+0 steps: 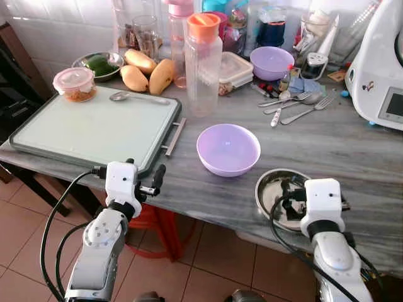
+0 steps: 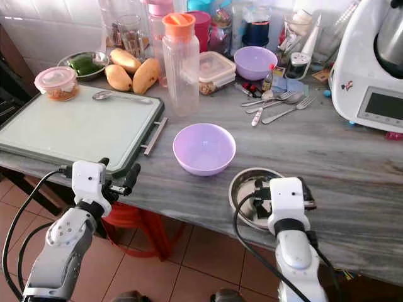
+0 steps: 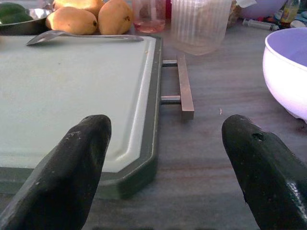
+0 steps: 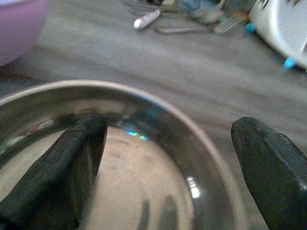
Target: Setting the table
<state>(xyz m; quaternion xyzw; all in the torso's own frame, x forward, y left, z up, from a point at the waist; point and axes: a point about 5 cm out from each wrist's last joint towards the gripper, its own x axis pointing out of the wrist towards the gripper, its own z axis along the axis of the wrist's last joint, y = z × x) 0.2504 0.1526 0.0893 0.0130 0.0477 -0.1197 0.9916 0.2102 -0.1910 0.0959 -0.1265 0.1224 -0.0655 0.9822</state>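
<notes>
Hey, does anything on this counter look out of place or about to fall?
The round steel bowl sits at the grey counter's front edge, the open right gripper straddling its rim. The lilac plastic bowl and green tray sit upright; nothing spilled.

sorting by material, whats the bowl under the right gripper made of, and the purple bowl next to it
Bowl under the right gripper: looks like polished steel, with mirror-like reflections inside. Purple bowl: probably plastic, given its matte, uniform lilac colour and soft sheen, though glazed ceramic can't be excluded.
</notes>
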